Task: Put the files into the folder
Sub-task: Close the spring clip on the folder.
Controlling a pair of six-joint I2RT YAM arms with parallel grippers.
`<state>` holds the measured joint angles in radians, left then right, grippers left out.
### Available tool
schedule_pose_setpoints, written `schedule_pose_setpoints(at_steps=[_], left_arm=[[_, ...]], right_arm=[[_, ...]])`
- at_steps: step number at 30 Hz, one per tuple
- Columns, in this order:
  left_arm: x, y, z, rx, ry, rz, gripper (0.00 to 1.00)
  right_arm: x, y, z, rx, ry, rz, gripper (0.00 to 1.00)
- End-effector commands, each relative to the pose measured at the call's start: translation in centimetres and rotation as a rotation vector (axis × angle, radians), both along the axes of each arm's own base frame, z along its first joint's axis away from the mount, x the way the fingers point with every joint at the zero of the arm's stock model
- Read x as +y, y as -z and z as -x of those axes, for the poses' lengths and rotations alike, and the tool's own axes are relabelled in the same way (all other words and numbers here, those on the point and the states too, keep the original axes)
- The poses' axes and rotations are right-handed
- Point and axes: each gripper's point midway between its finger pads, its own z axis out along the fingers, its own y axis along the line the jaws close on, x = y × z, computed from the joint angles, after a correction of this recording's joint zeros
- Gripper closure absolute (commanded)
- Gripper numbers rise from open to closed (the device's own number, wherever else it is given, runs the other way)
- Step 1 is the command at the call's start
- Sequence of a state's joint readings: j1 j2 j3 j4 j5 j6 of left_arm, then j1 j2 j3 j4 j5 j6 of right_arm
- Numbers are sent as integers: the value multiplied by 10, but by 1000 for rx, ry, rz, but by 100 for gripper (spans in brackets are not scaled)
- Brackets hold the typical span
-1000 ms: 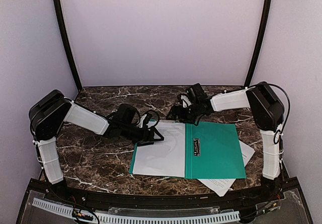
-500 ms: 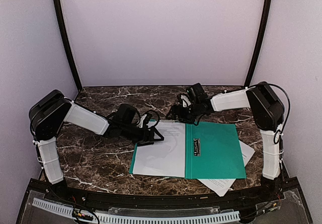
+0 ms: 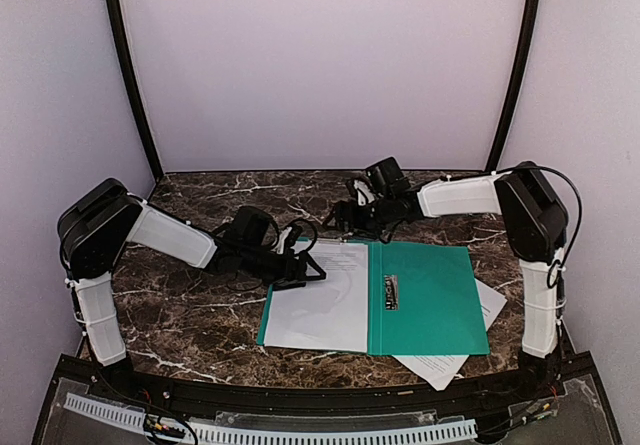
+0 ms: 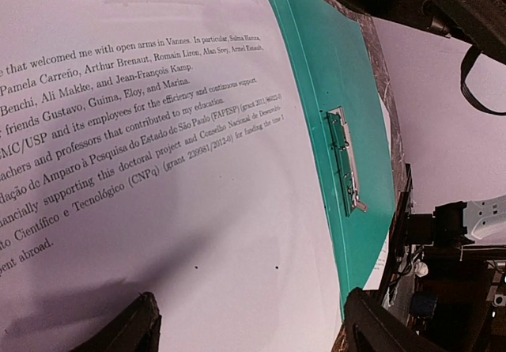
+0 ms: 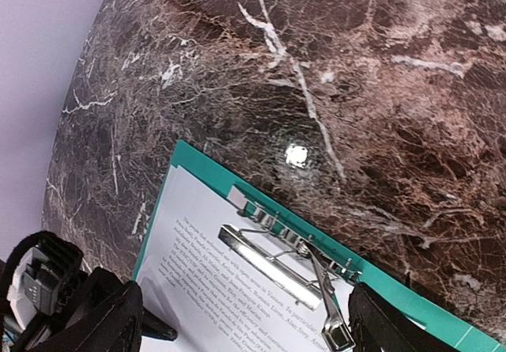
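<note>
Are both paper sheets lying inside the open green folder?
No: one sheet lies on the left half of the folder, but the other sheet sticks out from under its right side.

Teal-green folder lying open and flat, printed white sheet resting on the folder's left half, its far edge meeting a silver clamp bar, small metal clip lying along the folder's spine, second sheet poking out from under the folder's near right corner.

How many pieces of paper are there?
2. One sheet lies on the left half of the open folder; the other sheet pokes out from under its right side. More might be hidden underneath.
</note>
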<state>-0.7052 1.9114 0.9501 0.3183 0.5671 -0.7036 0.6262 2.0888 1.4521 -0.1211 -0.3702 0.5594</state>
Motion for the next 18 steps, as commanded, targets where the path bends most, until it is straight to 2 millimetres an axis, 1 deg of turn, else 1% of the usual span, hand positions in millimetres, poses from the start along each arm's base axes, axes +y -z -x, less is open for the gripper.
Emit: schedule_pose_setpoints(at_steps=[1, 6, 8, 10, 12, 15, 18], left_arm=[[10, 28, 10, 58, -11, -77, 19], [10, 29, 11, 65, -14, -71, 19], [10, 29, 11, 66, -15, -70, 19], [10, 29, 10, 65, -16, -69, 19], [10, 29, 11, 66, -16, -70, 20], [10, 30, 11, 69, -18, -71, 20], [11, 31, 11, 72, -22, -70, 20]], right_arm=[[21, -22, 3, -30, -42, -44, 13], [51, -14, 13, -2, -117, -68, 14], [62, -17, 19, -3, -155, -86, 14], [66, -24, 24, -14, -185, -107, 14], [59, -30, 25, -37, -181, -100, 14], [34, -37, 27, -64, -148, -70, 13], [13, -39, 37, -65, -149, -54, 14]])
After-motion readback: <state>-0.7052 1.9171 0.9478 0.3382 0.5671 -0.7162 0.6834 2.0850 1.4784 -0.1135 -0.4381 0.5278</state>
